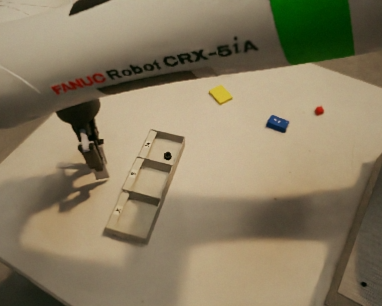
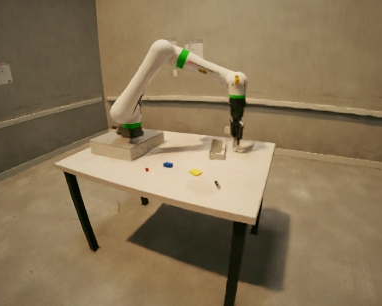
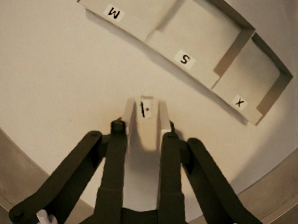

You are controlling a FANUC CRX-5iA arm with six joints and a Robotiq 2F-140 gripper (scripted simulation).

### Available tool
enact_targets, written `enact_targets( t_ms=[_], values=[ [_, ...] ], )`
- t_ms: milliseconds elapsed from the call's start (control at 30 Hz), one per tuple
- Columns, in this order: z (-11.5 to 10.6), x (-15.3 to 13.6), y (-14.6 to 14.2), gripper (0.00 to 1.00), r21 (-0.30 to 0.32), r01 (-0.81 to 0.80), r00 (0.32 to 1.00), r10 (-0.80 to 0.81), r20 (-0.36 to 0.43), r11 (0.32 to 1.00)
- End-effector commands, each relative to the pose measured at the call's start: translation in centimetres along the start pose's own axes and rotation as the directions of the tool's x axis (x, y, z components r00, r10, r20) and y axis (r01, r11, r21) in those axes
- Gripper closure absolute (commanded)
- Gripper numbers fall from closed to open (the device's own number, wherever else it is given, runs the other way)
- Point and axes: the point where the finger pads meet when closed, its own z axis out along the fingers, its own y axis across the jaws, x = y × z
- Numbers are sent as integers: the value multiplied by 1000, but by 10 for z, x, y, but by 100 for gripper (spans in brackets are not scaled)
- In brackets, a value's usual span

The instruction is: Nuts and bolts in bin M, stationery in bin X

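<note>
yellow square, blue block, red piece, 1 black nut

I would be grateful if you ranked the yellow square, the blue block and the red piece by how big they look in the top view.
1. Yellow square and blue block: too alike to rank
2. Red piece

Warm, dim light; broad soft-edged shadows; slight blur
</note>
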Motion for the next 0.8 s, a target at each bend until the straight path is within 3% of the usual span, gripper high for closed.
enact_targets(
  t_ms=[0,733,767],
  values=[
    [4,0,0,74,0,0,1000,0,1,1000],
    [16,0,0,74,0,0,1000,0,1,1000],
    [16,0,0,85,0,0,1000,0,1,1000]
  ],
)
